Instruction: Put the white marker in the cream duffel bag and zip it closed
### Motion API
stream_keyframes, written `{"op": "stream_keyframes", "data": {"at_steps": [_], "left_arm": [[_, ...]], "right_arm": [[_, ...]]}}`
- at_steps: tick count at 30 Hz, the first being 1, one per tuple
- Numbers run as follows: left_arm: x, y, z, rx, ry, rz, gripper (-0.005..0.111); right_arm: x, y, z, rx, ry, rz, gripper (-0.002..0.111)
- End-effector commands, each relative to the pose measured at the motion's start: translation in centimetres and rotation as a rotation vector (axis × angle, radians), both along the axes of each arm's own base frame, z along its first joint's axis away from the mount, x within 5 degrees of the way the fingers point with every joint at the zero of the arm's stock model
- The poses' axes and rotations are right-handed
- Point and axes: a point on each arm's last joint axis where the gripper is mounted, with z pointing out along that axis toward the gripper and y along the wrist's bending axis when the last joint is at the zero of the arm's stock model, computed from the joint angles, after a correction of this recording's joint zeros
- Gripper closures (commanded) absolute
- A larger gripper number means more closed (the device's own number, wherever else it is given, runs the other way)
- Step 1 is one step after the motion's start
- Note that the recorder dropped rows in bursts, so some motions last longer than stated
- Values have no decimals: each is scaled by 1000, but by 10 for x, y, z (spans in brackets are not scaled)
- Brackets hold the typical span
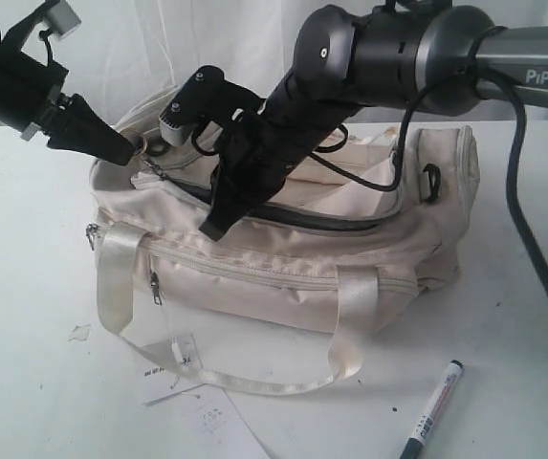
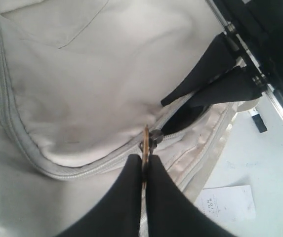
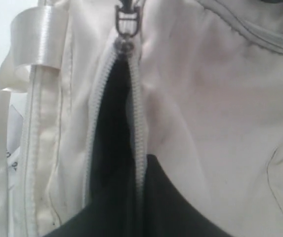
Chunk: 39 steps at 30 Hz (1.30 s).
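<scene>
The white marker (image 1: 433,409), a slim round barrel, lies on the table (image 1: 25,287) outside the cream duffel bag (image 1: 283,277), well apart from both pincers. The left pincer (image 2: 144,160) is clamped on the metal zipper pull (image 2: 145,141). The right pincer (image 1: 214,228) is closed at the part-open zip's lip; any hold on cloth is unclear. The slack, satiny fabric may bunch and jam the slider, or the zip may close with the marker still outside.

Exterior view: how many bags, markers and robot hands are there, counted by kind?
cream duffel bag: 1
white marker: 1
robot hands: 2, left hand and right hand
Total: 4
</scene>
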Motion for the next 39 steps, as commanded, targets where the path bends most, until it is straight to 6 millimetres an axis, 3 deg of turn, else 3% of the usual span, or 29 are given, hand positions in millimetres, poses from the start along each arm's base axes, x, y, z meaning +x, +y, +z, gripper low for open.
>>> {"op": "stream_keyframes", "data": {"at_steps": [1, 13, 18, 32, 37, 39], "left_arm": [[-10, -3, 6, -37, 43, -67, 107], [-9, 8, -4, 113, 81, -11, 107], [5, 12, -5, 141, -12, 111, 107], [16, 13, -1, 107, -84, 218, 107], [36, 20, -1, 85, -194, 394, 107], [37, 19, -3, 66, -189, 386, 107]], "right_arm": [[-6, -9, 10, -85, -19, 42, 108], [-13, -19, 14, -169, 39, 7, 108], [-14, -20, 13, -179, 55, 12, 108], [-15, -20, 13, -162, 100, -43, 108], [-17, -20, 12, -162, 125, -59, 108], [-17, -20, 12, -165, 129, -58, 108]]}}
